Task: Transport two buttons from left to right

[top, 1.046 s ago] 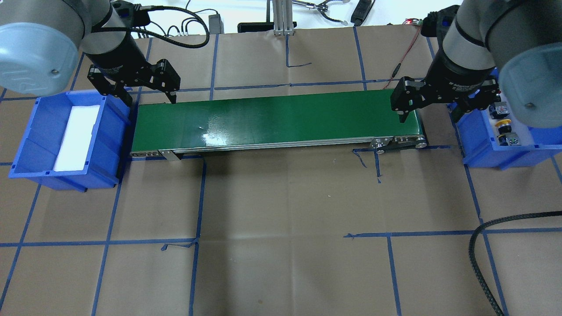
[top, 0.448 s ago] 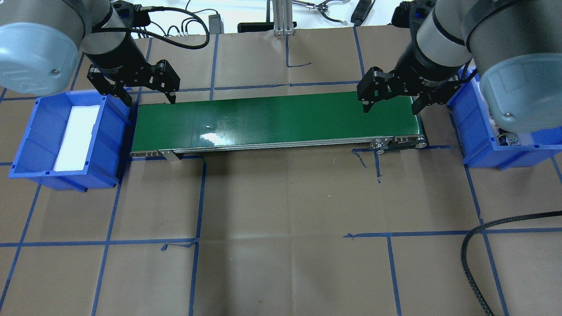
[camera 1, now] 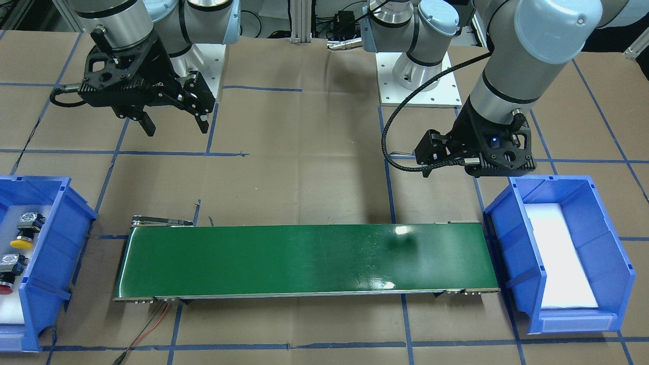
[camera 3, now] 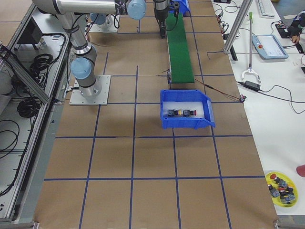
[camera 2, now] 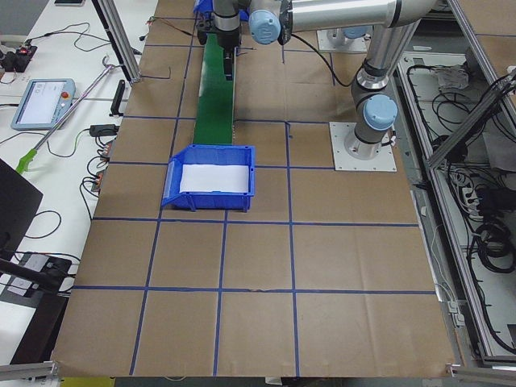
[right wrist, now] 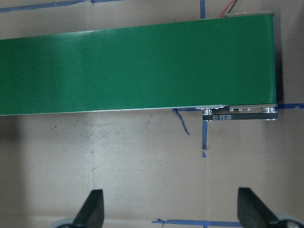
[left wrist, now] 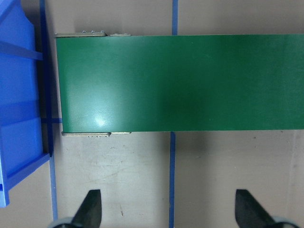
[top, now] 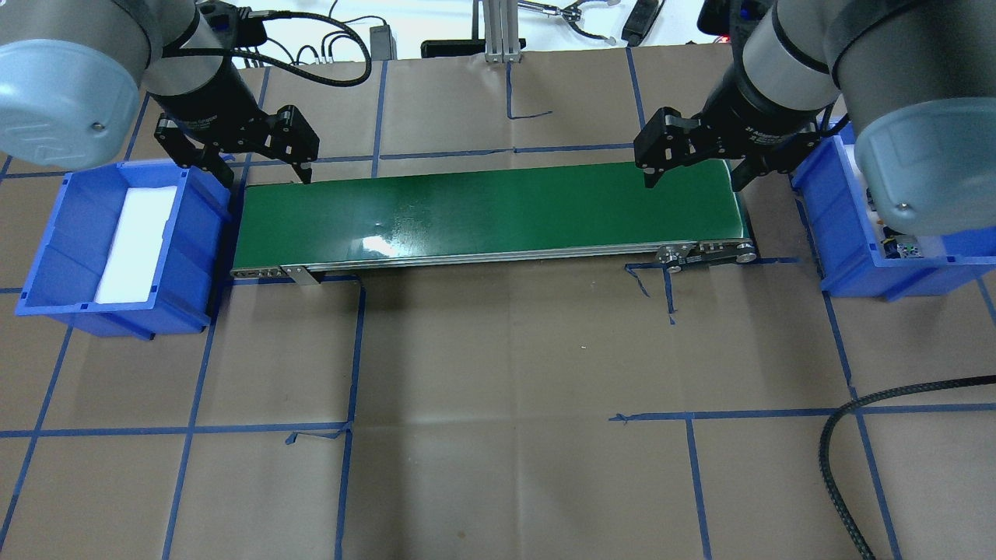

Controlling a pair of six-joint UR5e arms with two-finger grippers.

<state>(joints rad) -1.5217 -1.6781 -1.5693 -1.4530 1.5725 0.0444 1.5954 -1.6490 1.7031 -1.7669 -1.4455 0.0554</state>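
Bins and belt on the counter. The yellow button (camera 1: 25, 233) and the red button (camera 1: 9, 274) are shown lying in the blue bin (camera 1: 61, 243) on the robot's right. Within the last second the right hand (top: 692, 177), spread and empty, has been drawn back from that bin to over the belt (top: 490, 210). The left hand (top: 266, 169) is held spread, unmoved. Delivery is judged complete.

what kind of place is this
Probably a robotics lab mocked up like a factory line: a green conveyor belt between two blue bins, blue tape gridding the paper-covered table, and a teach pendant nearby.
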